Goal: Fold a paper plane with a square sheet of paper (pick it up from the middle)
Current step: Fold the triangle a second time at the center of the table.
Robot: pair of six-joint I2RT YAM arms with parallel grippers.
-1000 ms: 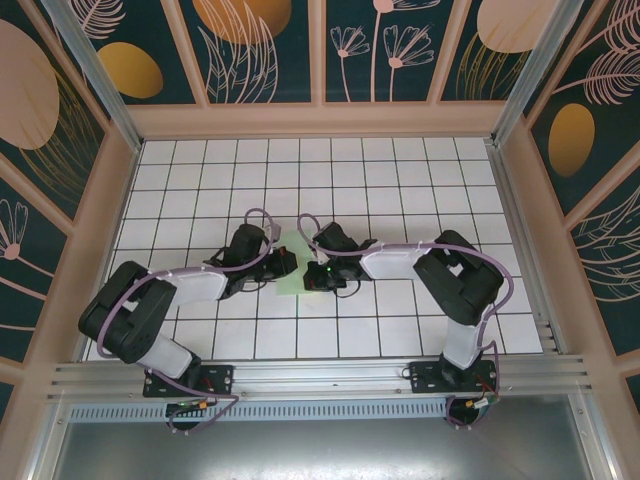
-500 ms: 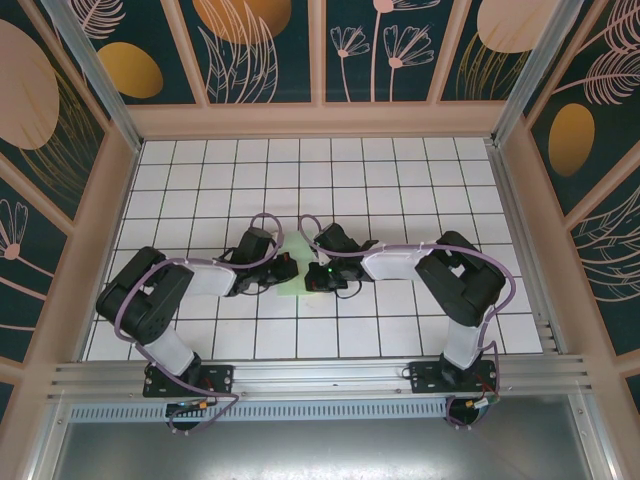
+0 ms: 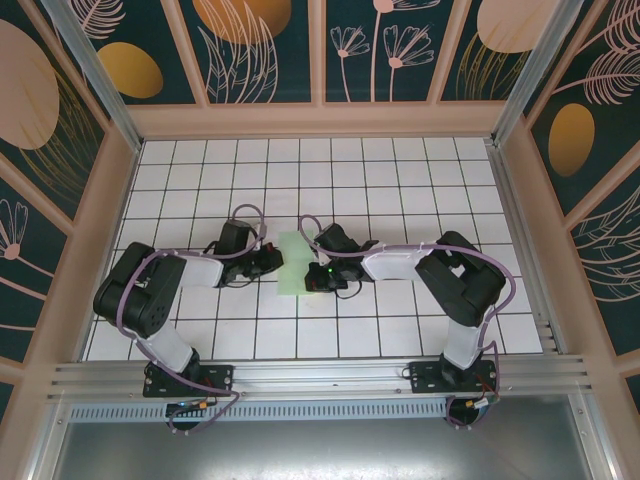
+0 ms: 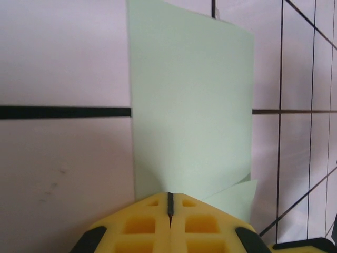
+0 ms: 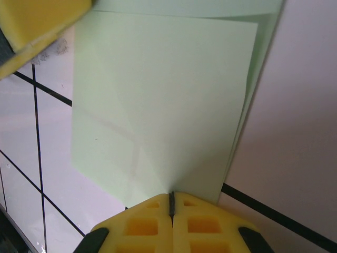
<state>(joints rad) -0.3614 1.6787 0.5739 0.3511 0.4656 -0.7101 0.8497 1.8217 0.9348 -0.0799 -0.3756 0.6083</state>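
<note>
Our left gripper [image 3: 274, 262] now sits farther toward 9 o'clock than a second ago, uncovering more of the folded paper [image 3: 294, 264] at the centre of the worktop [image 3: 400, 180]. Both it and our right gripper [image 3: 312, 279] are closed at the paper's edges. We judge the crease pressed.

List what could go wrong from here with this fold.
1. The left gripper and the right gripper are both closed at opposite edges of the square sheet of paper. If they pull apart, the thin sheet could tear or be dragged.
2. In the right wrist view the folded layers are offset along one edge, so pressing now may set a crooked crease.
</note>
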